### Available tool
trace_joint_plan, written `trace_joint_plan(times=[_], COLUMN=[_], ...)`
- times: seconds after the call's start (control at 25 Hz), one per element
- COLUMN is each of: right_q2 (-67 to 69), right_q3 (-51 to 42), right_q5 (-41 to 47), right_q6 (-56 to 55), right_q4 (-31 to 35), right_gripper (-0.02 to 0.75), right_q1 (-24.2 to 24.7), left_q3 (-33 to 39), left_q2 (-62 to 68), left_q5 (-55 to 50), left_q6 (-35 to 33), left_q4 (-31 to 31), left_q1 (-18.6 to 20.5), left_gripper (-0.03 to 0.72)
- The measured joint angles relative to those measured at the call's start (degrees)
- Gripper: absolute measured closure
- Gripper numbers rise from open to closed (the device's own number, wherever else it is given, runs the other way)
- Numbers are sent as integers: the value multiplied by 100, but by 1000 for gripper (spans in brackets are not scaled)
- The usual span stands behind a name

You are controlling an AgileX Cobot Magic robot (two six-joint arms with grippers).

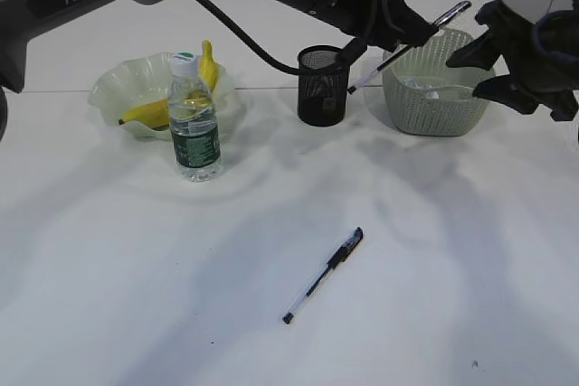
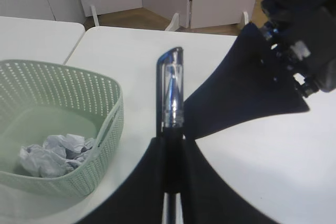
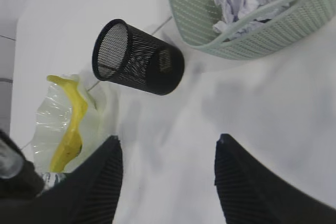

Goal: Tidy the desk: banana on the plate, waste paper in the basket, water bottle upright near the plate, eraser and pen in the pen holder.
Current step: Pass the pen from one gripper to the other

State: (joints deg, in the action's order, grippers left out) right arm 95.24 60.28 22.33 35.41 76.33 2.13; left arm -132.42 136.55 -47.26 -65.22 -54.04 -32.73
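Observation:
My left gripper [image 1: 418,35] reaches across from the left and is shut on a pen [image 1: 398,53], which hangs tilted. The pen's lower tip is just right of the black mesh pen holder [image 1: 323,86]. In the left wrist view the pen [image 2: 171,93] sticks out past the shut fingertips [image 2: 157,153]. A second pen [image 1: 324,276] lies on the desk [image 1: 109,268] in front. The banana [image 1: 154,112] lies in the green plate [image 1: 113,88], and the water bottle [image 1: 194,119] stands upright before it. Waste paper [image 2: 50,153] sits in the basket [image 1: 439,97]. My right gripper [image 3: 168,142] is open and holds nothing, by the basket's right side. The eraser is out of view.
The pen holder [image 3: 137,59] stands between the plate [image 3: 47,124] and the basket [image 3: 252,35]. The left arm and its cable [image 1: 244,38] span the back of the desk above the plate and holder. The desk's far edge lies behind the basket.

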Motion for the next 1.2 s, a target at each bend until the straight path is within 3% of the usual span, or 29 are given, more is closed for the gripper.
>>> trace_joint_plan(times=[0.32,0.76,1.2], right_q2=[0,0,0], right_q3=[0,0,0], right_q5=[222,458,500], right_q6=[1527,1921,2568], right_q4=[1477,1651,2429], right_gripper=[313,313,313], right_q1=[0,0,0], left_q3=[0,0,0], left_q2=[0,0,9], left_q5=[220,573,727], left_q6=[60,135,214], left_q4=[-4,-40,63], left_q1=[0,0,0], left_gripper=[672,672,672])
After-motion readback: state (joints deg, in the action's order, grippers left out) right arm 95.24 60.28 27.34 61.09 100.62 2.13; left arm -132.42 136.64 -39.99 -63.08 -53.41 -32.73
